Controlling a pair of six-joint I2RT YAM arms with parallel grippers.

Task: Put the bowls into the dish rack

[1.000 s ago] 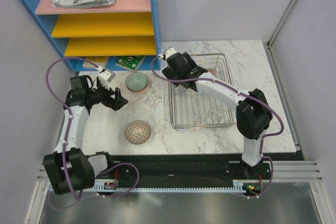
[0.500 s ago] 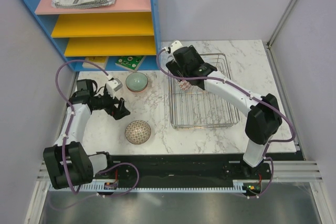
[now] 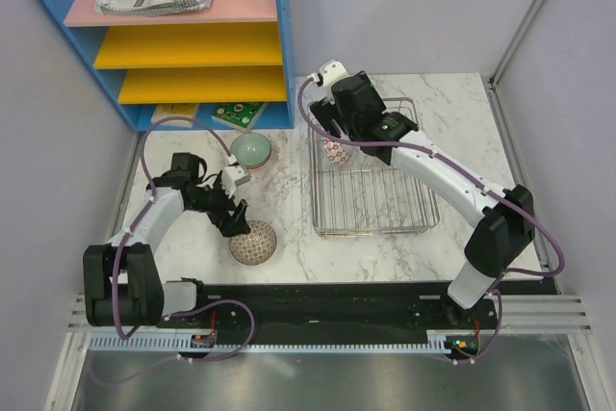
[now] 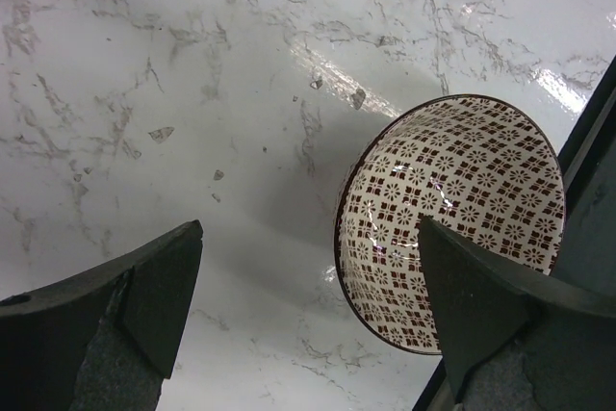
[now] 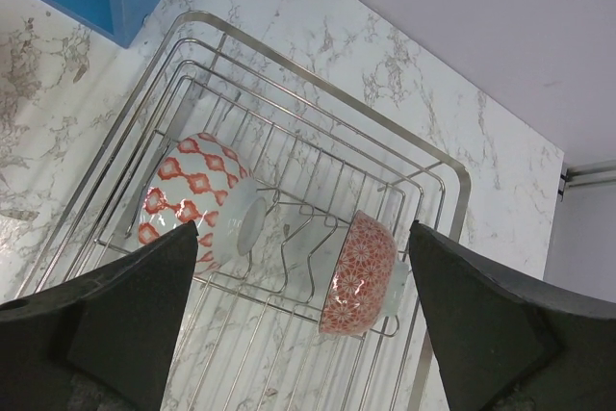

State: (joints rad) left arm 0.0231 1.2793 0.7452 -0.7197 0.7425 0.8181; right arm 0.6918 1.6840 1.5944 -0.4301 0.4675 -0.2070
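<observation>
Looking down on the marble desk (image 3: 289,194), we find the dish rack (image 3: 375,232) lying flat on its right half, a chrome wire basket far bigger than any bowl. At its far end 2 red-and-white bowls lie tipped on their sides among the tines: the lattice bowl (image 5: 188,199) toward the left wall and the star bowl (image 5: 358,271) to its right, the 2 apart.

Left of the rack, 2 more bowls stand upright on the desk. The pale green bowl (image 3: 250,149) is farther back, and the mesh bowl (image 3: 253,242) is closer to the arm bases.

The right pincer (image 5: 289,324) hangs over the rack's far left corner, spread wide with nothing in it. The left pincer (image 4: 308,315) hovers just beside the mesh bowl, also wide and empty — the bowl sits by its right finger (image 4: 481,305), partly hidden behind it.
</observation>
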